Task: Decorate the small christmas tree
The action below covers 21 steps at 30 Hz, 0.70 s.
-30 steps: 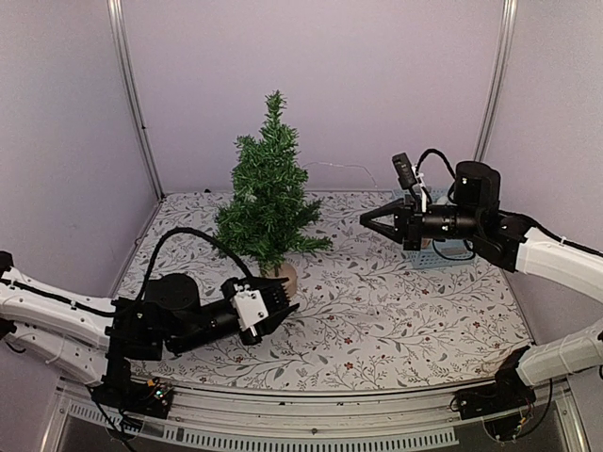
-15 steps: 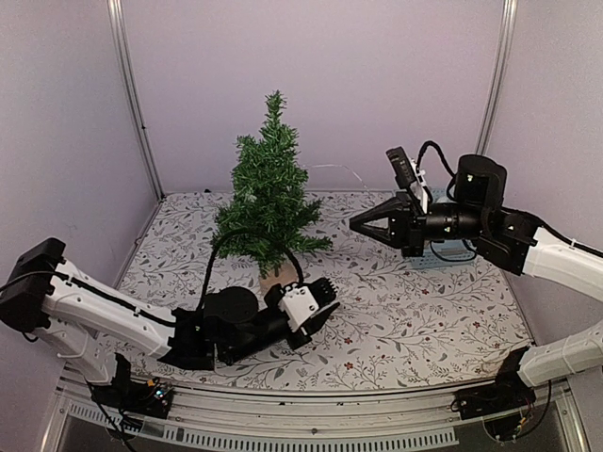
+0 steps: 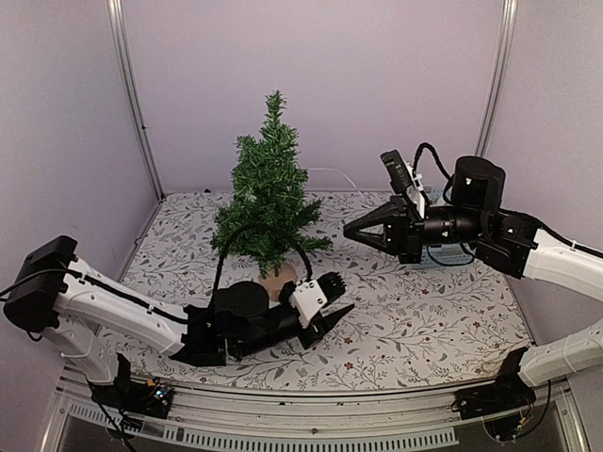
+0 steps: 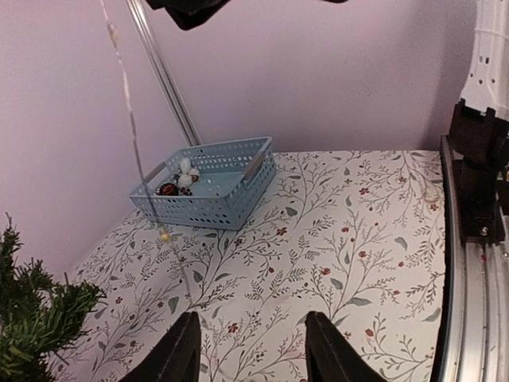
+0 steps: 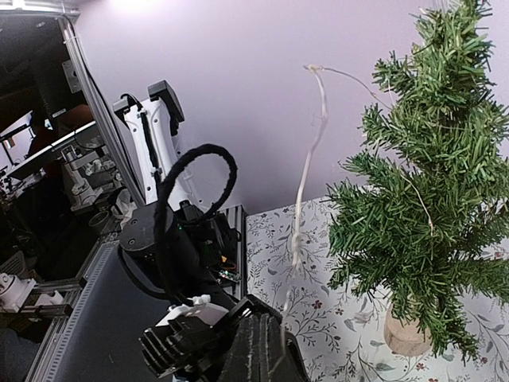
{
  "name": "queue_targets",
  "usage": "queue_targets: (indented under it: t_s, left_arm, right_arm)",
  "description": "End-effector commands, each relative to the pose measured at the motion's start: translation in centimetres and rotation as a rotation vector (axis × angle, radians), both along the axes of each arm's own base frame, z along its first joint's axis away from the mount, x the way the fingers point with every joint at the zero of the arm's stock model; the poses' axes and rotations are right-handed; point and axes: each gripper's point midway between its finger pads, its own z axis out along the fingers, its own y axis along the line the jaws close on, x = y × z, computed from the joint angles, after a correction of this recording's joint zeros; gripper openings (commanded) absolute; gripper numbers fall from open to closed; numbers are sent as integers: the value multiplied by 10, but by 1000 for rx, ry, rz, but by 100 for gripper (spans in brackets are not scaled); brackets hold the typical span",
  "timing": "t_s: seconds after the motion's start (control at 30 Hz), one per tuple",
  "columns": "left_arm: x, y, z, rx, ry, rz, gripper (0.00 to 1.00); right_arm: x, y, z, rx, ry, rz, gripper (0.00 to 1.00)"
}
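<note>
A robot lab test cell. Plain lilac panels (image 3: 377, 85) on aluminium posts (image 3: 130, 94) box in a table from 9 through 12 to 3 o'clock. A floral cloth (image 3: 424, 311) covers the tabletop. A metal rail (image 3: 311, 412) carrying two bolted arms (image 3: 113, 306) runs at 6. At 9 o'clock in the right wrist view stand dim benches (image 5: 40, 191) with gear.

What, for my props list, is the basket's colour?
The basket is light blue, clearest in the left wrist view.
</note>
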Motion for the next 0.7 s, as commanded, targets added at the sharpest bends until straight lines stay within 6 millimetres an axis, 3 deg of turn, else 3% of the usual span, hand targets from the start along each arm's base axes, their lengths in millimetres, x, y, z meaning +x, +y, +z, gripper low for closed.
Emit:
queue_targets:
  t_s: [0.0, 0.2, 0.43, 0.53, 0.67]
  left_arm:
    - [11, -2, 6, -66, 66, -47, 46]
    - [24, 3, 4, -69, 67, -22, 37]
    - [22, -2, -1, -60, 73, -45, 20]
    - [18, -5, 1, -70, 75, -79, 21]
    - [9, -11, 3, -79, 76, -134, 34]
  right_arm:
    - [-10, 0, 29, 57, -46, 18, 0]
    - [-13, 0, 36, 71, -62, 28, 0]
    - [-13, 2, 36, 70, -63, 29, 0]
    - [-13, 1, 37, 73, -65, 28, 0]
    - [-14, 0, 40, 78, -69, 30, 0]
